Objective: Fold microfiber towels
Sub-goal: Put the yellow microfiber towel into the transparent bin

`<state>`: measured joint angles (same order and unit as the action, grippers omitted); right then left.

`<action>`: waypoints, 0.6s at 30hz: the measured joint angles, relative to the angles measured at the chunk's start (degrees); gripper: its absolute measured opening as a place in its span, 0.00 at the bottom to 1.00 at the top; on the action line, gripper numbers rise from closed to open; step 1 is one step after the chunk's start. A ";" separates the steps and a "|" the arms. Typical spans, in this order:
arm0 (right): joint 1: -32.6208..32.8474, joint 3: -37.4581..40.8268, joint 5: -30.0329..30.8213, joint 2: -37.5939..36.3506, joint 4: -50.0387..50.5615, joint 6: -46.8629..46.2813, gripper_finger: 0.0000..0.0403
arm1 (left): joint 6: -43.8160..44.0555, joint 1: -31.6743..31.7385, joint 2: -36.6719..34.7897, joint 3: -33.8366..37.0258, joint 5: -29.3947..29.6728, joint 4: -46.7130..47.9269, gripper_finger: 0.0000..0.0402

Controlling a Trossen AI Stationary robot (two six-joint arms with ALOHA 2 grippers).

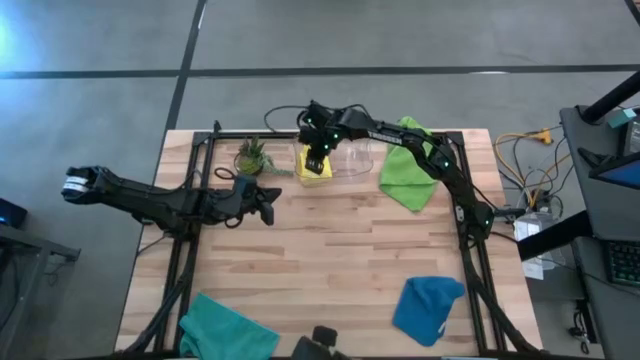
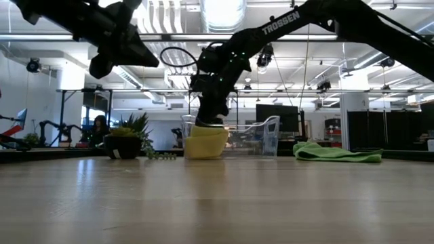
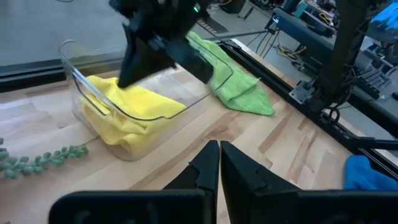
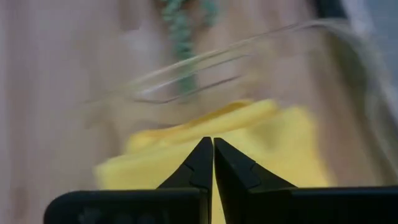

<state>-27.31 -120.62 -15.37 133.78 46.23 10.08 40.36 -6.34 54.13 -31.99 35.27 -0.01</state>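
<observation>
A folded yellow towel lies in the left end of a clear plastic bin at the table's far middle. My right gripper reaches into the bin from the right, shut, with its tips down at the yellow towel. A lime green towel lies crumpled right of the bin. A blue towel lies at the near right and a teal towel at the near left edge. My left gripper hovers shut over the table's left half, holding nothing. My right gripper has its shut fingertips on the top of the folded yellow towel, near its far edge inside the bin. The fingers slant down from above and from the table's right. The towel lies piled thick on the bin's floor.
A small potted plant with a trailing green strand stands just left of the bin. The table's middle is bare wood. The black frame rails run along both sides and the far edge.
</observation>
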 joint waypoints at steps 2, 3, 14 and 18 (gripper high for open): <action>-0.39 0.08 0.86 0.13 -0.94 1.12 0.02 | 0.00 0.04 0.11 0.00 0.00 0.07 0.00; -0.42 0.09 1.14 0.39 -1.14 1.37 0.02 | 0.06 0.04 0.11 0.00 0.00 0.02 0.00; -0.35 -3.01 3.33 2.91 -1.05 1.61 0.02 | 1.37 0.99 0.11 0.00 0.48 0.02 0.00; -0.60 -6.92 2.97 2.99 5.05 2.96 0.02 | 1.65 1.15 0.11 0.00 0.68 0.00 0.00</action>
<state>-27.91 -127.53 -12.40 136.77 51.27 13.04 42.01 -5.19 54.24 -31.99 35.94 -0.01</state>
